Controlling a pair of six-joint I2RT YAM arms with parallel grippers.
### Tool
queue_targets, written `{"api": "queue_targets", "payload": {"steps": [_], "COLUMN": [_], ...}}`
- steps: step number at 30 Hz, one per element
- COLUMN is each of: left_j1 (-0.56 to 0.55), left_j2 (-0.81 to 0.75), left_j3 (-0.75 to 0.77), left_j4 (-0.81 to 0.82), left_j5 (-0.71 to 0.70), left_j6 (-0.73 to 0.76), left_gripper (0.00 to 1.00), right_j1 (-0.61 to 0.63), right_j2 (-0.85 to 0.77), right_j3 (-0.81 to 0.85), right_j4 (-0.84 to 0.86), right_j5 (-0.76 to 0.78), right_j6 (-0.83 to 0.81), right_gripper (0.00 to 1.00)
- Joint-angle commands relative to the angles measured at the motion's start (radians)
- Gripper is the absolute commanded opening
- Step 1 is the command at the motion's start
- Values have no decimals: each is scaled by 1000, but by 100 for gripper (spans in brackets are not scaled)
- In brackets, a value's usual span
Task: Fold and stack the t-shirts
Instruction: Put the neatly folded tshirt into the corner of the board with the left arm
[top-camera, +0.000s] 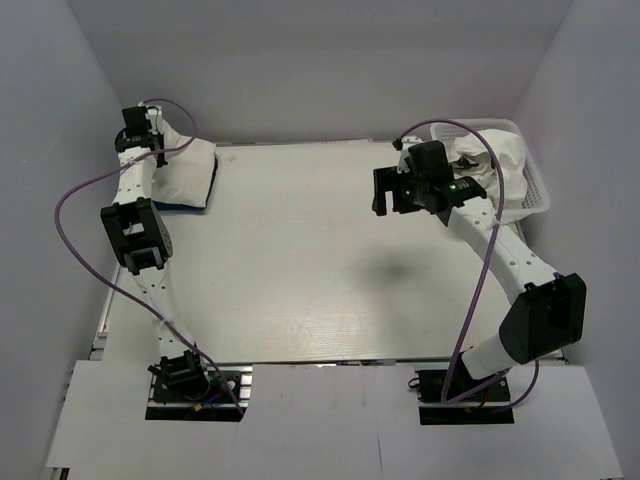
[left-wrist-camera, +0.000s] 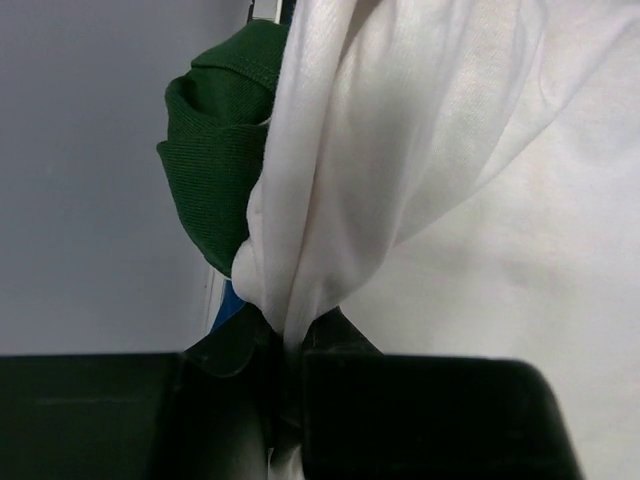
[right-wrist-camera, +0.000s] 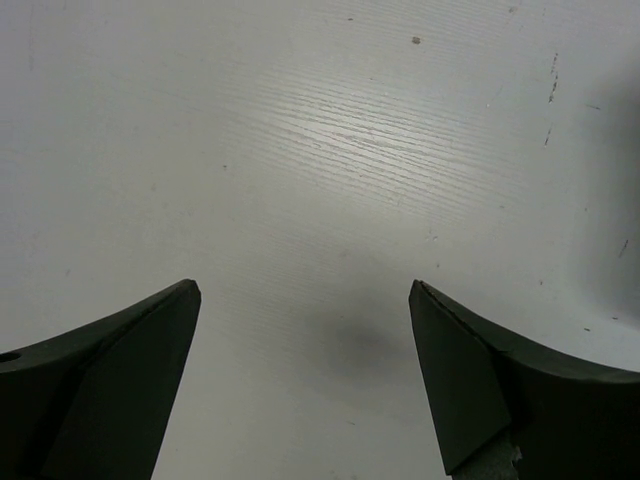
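The white t-shirt lies bunched in a folded pile at the table's far left corner, on top of the blue t-shirt, of which only a thin edge shows. My left gripper is shut on a pinch of the white fabric; in the left wrist view the cloth runs down between the jaws of the left gripper. A dark green sleeve hangs beside it, and a sliver of the blue t-shirt shows below. My right gripper hovers open over bare table, right gripper holding nothing.
A white plastic basket stands at the far right corner with white cloth in it, just behind my right wrist. Grey walls close in the table on the left, back and right. Purple cables loop from both arms.
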Motion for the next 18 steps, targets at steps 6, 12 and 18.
{"api": "queue_targets", "payload": {"steps": [6, 12, 18], "left_j1": [19, 19, -5], "left_j2": [23, 11, -56], "left_j3": [72, 82, 92], "left_j4": [83, 125, 86], "left_j5": [13, -119, -49], "left_j6": [-31, -89, -121], "left_gripper": [40, 100, 100], "right_j1": [3, 6, 6], "right_j2": [47, 61, 58], "right_j3": [95, 115, 109], "right_j4": [-43, -54, -30], "right_j5": [-43, -60, -76], "right_j6": [27, 24, 24], "right_gripper": [91, 91, 91]}}
